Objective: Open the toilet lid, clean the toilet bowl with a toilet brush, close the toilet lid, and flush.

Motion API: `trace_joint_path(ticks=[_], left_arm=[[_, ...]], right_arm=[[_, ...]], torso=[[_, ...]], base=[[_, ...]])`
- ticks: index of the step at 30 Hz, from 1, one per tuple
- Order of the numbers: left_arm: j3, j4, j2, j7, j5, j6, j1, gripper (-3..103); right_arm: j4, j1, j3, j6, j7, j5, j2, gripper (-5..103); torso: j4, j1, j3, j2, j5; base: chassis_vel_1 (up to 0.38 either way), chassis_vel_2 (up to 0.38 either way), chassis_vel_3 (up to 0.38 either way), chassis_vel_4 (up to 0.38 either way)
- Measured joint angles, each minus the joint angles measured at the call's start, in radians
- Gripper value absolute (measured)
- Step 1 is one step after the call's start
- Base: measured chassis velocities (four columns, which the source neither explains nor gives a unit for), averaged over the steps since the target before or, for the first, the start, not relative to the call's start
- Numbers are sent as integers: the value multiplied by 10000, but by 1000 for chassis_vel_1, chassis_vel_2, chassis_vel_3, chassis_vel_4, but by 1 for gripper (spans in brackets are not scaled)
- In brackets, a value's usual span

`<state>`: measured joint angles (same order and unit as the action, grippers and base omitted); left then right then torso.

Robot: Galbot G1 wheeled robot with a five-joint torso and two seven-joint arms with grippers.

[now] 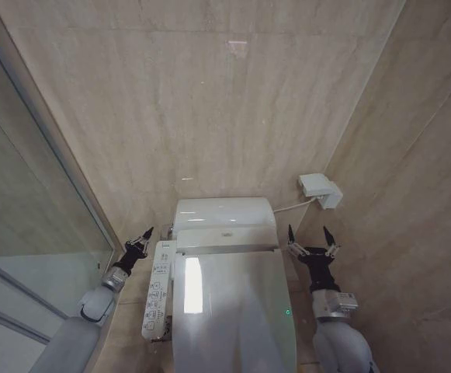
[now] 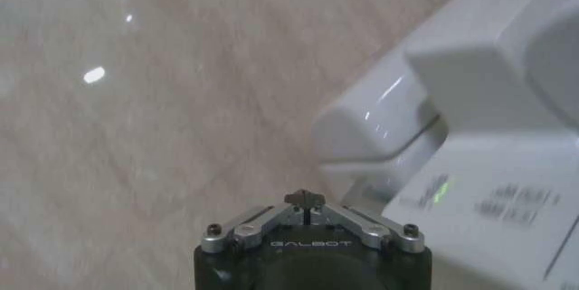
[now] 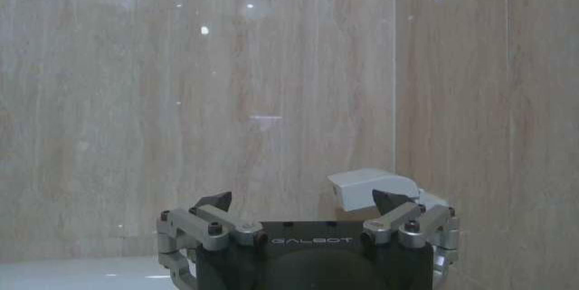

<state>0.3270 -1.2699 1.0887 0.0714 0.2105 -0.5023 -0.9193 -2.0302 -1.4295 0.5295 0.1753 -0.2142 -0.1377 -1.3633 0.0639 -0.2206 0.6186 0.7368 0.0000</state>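
The toilet lid lies flat and closed over the toilet, glossy white, low in the head view. The toilet bowl is hidden beneath it and the toilet brush is out of view. My left gripper hovers to the left of the tank, beside the far end of the side control panel. In the left wrist view the left gripper has its fingertips meeting, shut on nothing. My right gripper hangs to the right of the lid's hinge end with its fingers spread open. It faces the wall in the right wrist view.
A white tank stands against the beige tiled wall. A long control panel runs along the toilet's left side. A white wall box with a cable sits to the right. A glass partition closes off the left.
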Motion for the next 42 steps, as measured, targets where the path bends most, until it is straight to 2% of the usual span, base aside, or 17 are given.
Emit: trace_joint_path(ticks=[7,19,32,42], left_arm=[[40,-441,-80,-35,291,-23,-139,0],[-103,73,-63,243,-60,-376,-298,0],[-404,1204,32,341,-116,-687,320,0],[-481,1198,79,172,118,-501,482,0]], right_arm=[[0,0,0,0,0,0,0,100],[0,0,0,0,0,0,0,100],[0,0,0,0,0,0,0,100],[0,0,0,0,0,0,0,100]], torso=[[0,0,0,0,0],[0,0,0,0,-2],[1,-1,1,0,-1],[1,-1,0,0,-1]], base=[[0,0,0,0],[0,0,0,0],[0,0,0,0],[0,0,0,0]])
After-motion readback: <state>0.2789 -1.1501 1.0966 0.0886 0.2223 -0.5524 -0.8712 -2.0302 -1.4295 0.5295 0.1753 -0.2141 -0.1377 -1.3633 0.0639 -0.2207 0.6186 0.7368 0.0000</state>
